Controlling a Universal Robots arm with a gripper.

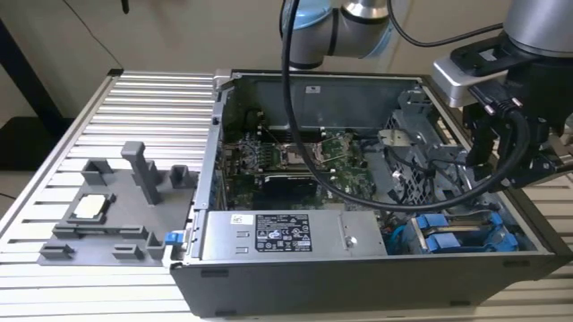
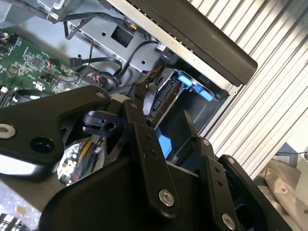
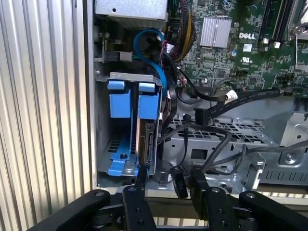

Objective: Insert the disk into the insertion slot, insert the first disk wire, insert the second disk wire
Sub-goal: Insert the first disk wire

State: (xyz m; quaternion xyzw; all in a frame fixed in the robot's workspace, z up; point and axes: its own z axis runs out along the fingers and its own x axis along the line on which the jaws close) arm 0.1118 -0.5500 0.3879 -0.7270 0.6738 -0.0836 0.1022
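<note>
Wire work, with disk (image 3: 146,144) on edge in insertion slot (image 3: 102,139) at 5 o'clock of case (image 1: 358,275) in exterior view; pincer (image 3: 169,173) apart astride black plug (image 3: 178,185); probably best gripped squarely, pushed straight

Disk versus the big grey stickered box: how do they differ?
The disk is slim and stands on edge in the insertion slot; the power-supply box is bulky and lies flat along the case wall. The disk sits in a blue frame; the box has none. Both are rectangular parts inside the case.
</note>
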